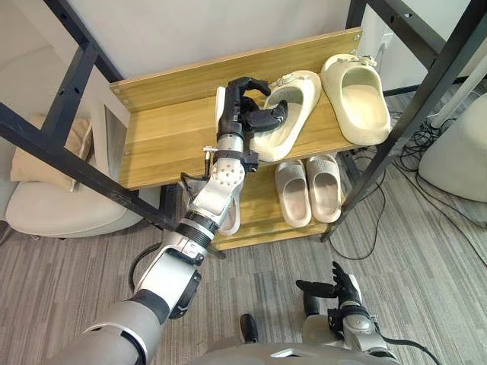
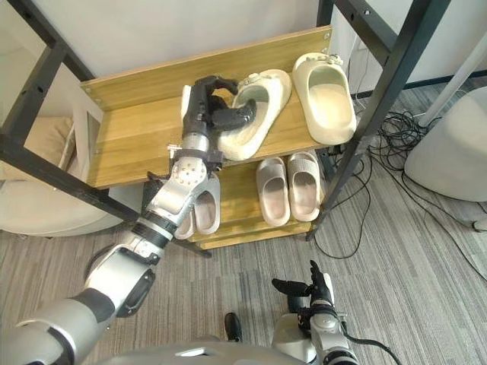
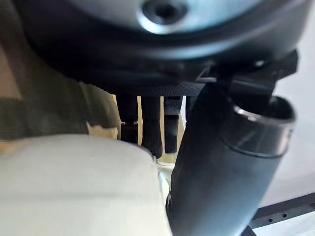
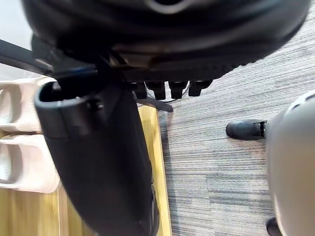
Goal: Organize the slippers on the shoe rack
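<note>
Lowest and closest, the right hand point(image 1: 344, 295) hangs over the grey carpet point(image 1: 426, 251) in front of the rack, fingers spread and relaxed, holding nothing.

Beyond it, the left arm reaches up to the top shelf of a wooden shoe rack point(image 1: 167, 129) that stands inside a black metal frame point(image 1: 426, 84). The left hand point(image 1: 245, 106) is closed on a cream slipper point(image 1: 293, 99): its fingers curl over the slipper's near-left edge and its thumb lies across the footbed. This held slipper rests on the top shelf at a slant, toe pointing toward the back right.

Just beside that toe, a second cream slipper point(image 1: 358, 95) lies flat near the shelf's right end, toe toward the back wall. The left half of the top shelf is bare wood.

On the lower shelf, two pale beige slippers point(image 1: 293, 192) sit side by side, touching, toes pointing back. Further left on that shelf, another pale slipper point(image 2: 207, 213) is partly hidden behind the left forearm.

A pale upholstered chair point(image 1: 53, 205) stands to the rack's left, and loose black cables point(image 1: 411, 152) lie on the carpet to its right.
</note>
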Controlling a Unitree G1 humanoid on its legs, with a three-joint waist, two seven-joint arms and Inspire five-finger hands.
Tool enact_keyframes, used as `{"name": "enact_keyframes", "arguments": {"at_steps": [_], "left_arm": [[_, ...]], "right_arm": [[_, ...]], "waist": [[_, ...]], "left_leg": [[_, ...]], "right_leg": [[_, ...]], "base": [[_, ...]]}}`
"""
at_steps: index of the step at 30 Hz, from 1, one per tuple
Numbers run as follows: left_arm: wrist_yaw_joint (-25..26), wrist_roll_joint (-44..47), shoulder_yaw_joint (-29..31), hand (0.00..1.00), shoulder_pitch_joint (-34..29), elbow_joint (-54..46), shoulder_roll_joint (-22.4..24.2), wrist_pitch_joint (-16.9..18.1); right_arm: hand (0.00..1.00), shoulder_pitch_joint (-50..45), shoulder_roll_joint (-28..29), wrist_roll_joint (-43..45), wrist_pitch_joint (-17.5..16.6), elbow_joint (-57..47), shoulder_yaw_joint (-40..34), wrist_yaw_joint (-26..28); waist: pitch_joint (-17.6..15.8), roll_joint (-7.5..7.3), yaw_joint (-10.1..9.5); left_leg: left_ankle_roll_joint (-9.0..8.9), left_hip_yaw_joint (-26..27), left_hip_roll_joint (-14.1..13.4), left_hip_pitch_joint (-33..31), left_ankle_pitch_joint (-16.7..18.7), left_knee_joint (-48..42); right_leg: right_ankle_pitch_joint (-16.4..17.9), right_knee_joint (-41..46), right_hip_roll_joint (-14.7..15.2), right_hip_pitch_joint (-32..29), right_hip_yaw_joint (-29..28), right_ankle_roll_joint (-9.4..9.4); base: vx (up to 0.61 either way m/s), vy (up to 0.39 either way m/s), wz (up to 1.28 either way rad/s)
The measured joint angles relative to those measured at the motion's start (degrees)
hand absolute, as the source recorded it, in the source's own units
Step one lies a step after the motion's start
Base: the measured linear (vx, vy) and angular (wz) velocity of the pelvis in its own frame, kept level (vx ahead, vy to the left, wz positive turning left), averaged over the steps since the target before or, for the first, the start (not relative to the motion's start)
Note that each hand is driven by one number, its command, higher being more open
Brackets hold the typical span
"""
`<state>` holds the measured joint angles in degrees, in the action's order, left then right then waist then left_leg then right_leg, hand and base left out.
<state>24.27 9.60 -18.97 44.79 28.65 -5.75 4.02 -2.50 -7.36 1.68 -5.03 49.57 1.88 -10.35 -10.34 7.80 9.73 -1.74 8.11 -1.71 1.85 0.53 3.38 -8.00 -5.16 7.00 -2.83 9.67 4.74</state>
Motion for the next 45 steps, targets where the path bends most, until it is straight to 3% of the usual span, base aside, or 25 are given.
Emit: {"name": "enact_keyframes", "arguments": {"at_steps": [11, 24, 33, 36, 45], "left_arm": [[-0.8, 0.0, -0.1, 1.0, -0.8, -0.4, 0.5, 0.7], [-1.7, 2.2, -0.6, 1.0, -2.1, -3.0, 0.4, 0.5], [-1.8, 8.2, -1.3, 1.0, -3.4, -15.0, 0.6, 0.7], [-2.3, 9.6, -1.3, 1.0, -4.6, -16.2, 0.5, 2.1], [-2.9, 16.9, -1.4, 1.0, -13.3, -20.7, 0.4, 2.2]], "right_arm": [[1.0, 1.7, -0.1, 0.6, 1.0, 2.0, 2.0, -0.2], [1.0, 2.9, 0.0, 0.6, 2.0, 3.7, 2.2, -0.2], [1.0, 3.0, -0.3, 0.6, 2.4, 5.2, 2.8, -0.2], [1.0, 3.0, -0.4, 0.6, 2.6, 5.1, 3.3, -0.3], [1.0, 3.0, -0.6, 0.6, 3.5, 5.2, 4.4, -0.2]], "waist": [[-0.8, -1.19, -0.02], [-0.9, -1.25, -0.4], [-0.7, -1.3, -2.94], [-0.7, -1.33, -3.07], [-0.5, -1.64, -4.12]], "left_leg": [[-0.02, -0.7, -0.1, 0.7, -0.1, 0.0], [0.13, -2.3, 0.0, 0.6, -0.6, -0.1], [0.15, -2.8, 0.2, -0.6, -0.6, -1.3], [0.15, -2.8, 0.2, -0.3, -0.6, -1.3], [0.22, -3.7, 0.2, -0.6, -0.7, -1.4]], "right_leg": [[0.0, 0.0, 0.0, 1.1, 0.8, 0.0], [0.0, 0.0, 0.1, 1.8, 2.7, 0.01], [0.0, 0.2, 0.5, 1.6, 2.8, -0.01], [0.0, 0.1, 0.4, 1.8, 2.9, -0.02], [0.0, 0.2, 0.5, 2.0, 3.8, -0.02]], "base": [[0.0, 0.0, 0.02], [-0.01, 0.002, 0.05], [-0.01, 0.002, 0.03], [0.0, 0.0, 0.0], [0.0, 0.006, 0.04]]}}
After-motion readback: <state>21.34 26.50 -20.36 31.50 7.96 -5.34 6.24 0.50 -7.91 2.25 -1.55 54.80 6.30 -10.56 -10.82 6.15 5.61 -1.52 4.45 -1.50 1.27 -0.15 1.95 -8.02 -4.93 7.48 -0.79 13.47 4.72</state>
